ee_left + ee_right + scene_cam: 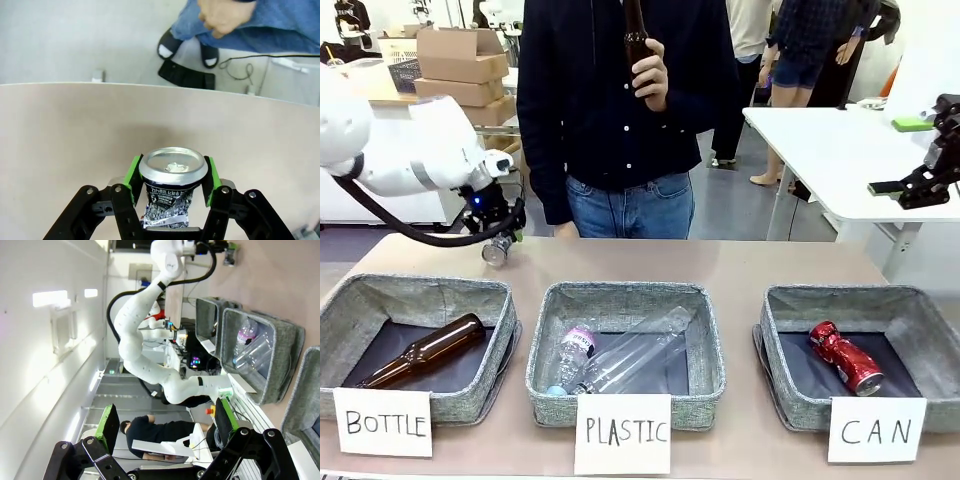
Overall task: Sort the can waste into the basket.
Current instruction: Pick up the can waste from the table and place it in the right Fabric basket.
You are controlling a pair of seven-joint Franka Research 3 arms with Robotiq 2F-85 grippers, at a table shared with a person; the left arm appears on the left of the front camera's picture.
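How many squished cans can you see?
2. A red can lies in the CAN basket on the right. A dark can is gripped by the left gripper at the table's far left. Basket walls might hide more.

crushed can [172, 202]: silver top, dark body with white print
dented can [846, 357]: red
CAN basket [850, 299]: grey weave, dark lining
left end effector [173, 165] pads [134, 175]: green
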